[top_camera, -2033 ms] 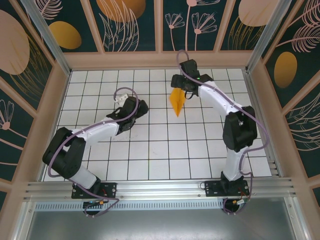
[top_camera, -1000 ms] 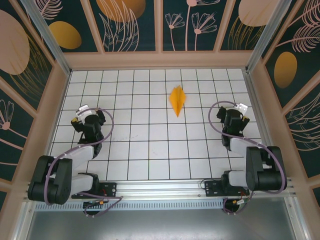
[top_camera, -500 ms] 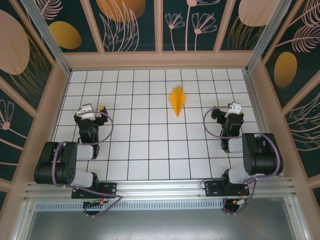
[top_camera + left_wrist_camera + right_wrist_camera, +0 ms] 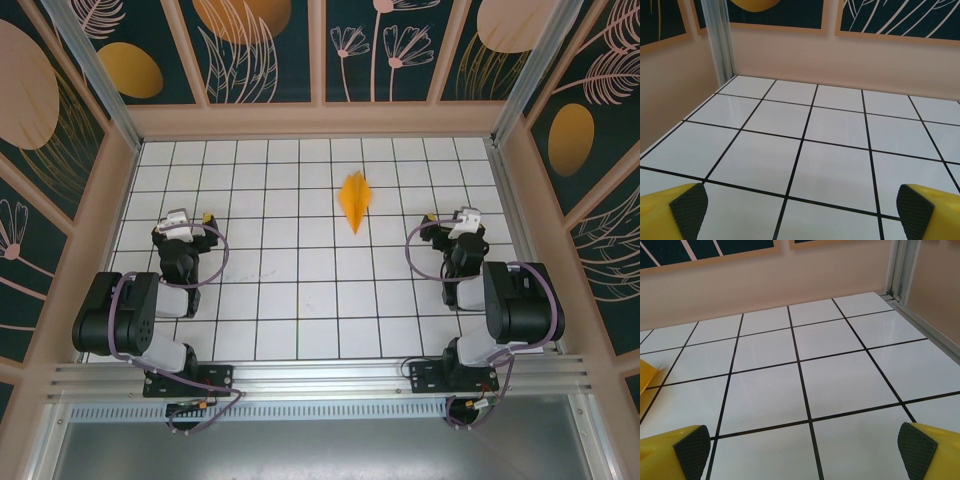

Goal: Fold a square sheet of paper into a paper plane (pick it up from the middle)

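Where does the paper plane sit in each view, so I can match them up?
Top external: plane lies flat on the tiles, centre, toward the far wall.
Right wrist: orange sliver at the left edge, likely the plane.
Left wrist: camera faces the far-left corner post, away from it.
Shared landmark: the beige far wall.

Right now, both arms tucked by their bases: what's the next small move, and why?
Probably none: leave both arms parked. The slim, pointed orange-yellow paper plane lies folded and flat on the white tiled table, apart from both grippers. The left gripper and right gripper are open with nothing between their pads, so nothing seems left to release.
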